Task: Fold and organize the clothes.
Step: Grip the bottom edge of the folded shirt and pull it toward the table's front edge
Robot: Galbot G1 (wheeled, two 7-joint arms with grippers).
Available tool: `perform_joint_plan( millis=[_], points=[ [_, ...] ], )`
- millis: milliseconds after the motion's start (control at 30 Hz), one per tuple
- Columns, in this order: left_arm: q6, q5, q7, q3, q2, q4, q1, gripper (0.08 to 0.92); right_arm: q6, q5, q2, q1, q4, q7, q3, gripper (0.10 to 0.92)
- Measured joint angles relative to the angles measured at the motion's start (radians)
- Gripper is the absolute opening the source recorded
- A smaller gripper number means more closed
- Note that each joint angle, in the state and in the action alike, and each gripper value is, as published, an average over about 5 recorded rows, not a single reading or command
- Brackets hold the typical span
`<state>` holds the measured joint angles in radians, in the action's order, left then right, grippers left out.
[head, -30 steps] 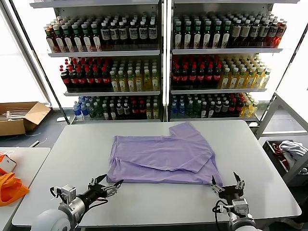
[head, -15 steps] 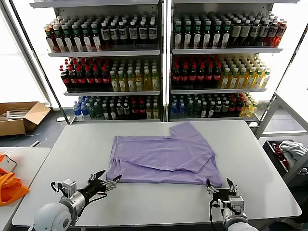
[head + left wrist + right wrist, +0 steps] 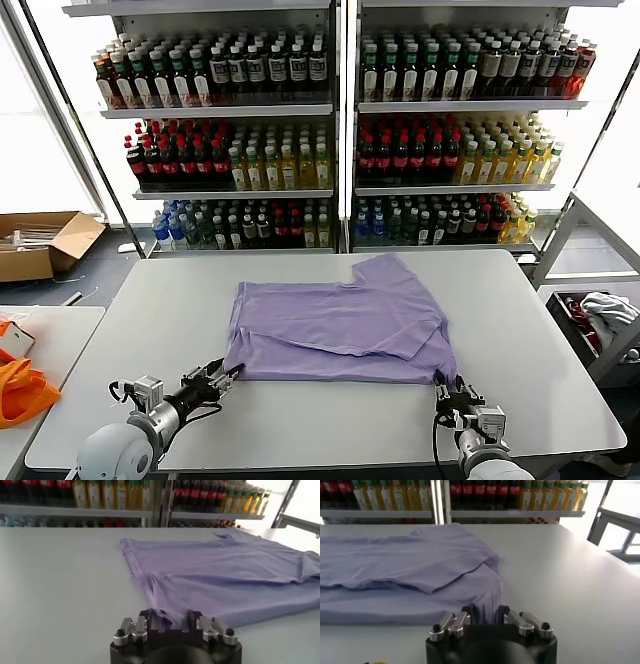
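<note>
The clothes, a lavender T-shirt (image 3: 340,330), lie partly folded in the middle of the white table (image 3: 320,425). My left gripper (image 3: 222,377) sits low at the shirt's near left corner. In the left wrist view the hem (image 3: 167,616) is bunched between its fingers (image 3: 146,617), and the left gripper (image 3: 170,619) is still closing on it. At the near right corner, my right gripper (image 3: 447,388) is also low on the table. The right wrist view shows the lavender hem (image 3: 487,607) between that gripper's closing fingers.
Tall shelves of bottles (image 3: 340,130) stand behind the table. A side table at the left carries orange fabric (image 3: 20,392), and a cardboard box (image 3: 40,243) lies on the floor beyond it. A cart with cloth (image 3: 605,310) stands at the right.
Both grippers have slid forward from just short of the shirt onto its near corners. Their fingers have gone from wide open to partly closed around the hem, and the left corner is slightly bunched.
</note>
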<state>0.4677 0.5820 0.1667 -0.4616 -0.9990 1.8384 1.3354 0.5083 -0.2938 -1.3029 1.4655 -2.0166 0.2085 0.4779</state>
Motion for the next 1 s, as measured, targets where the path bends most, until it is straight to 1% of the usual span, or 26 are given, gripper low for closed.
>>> perform_joint_plan(
  millis=[100, 167, 267, 367, 667, 1000],
  points=[
    [-0.003, -0.004, -0.001, -0.006, -0.005, 0.002, 0.009, 0.294, -0.003, -0.003, 0.003, 0.006, -0.005, -0.005, 0.0, 0.131],
    [-0.004, -0.006, -0.001, -0.009, -0.008, 0.005, 0.018, 0.233, -0.006, -0.005, 0.007, 0.011, -0.009, -0.01, 0.0, 0.114],
    [-0.005, -0.008, 0.0, -0.016, -0.009, 0.013, 0.032, 0.149, -0.011, -0.007, 0.012, 0.021, -0.018, -0.018, 0.001, 0.113],
    [-0.008, -0.009, 0.001, -0.025, -0.008, 0.022, 0.049, 0.099, -0.017, -0.009, 0.019, 0.035, -0.029, -0.029, 0.002, 0.113],
    [-0.005, -0.001, 0.0, -0.07, -0.007, 0.069, 0.122, 0.087, -0.026, -0.013, 0.045, 0.096, -0.082, -0.054, -0.004, 0.113],
    [0.017, 0.003, -0.005, -0.18, -0.008, 0.177, 0.262, 0.086, -0.036, -0.013, 0.092, 0.237, -0.184, -0.077, 0.011, 0.113]
  ],
)
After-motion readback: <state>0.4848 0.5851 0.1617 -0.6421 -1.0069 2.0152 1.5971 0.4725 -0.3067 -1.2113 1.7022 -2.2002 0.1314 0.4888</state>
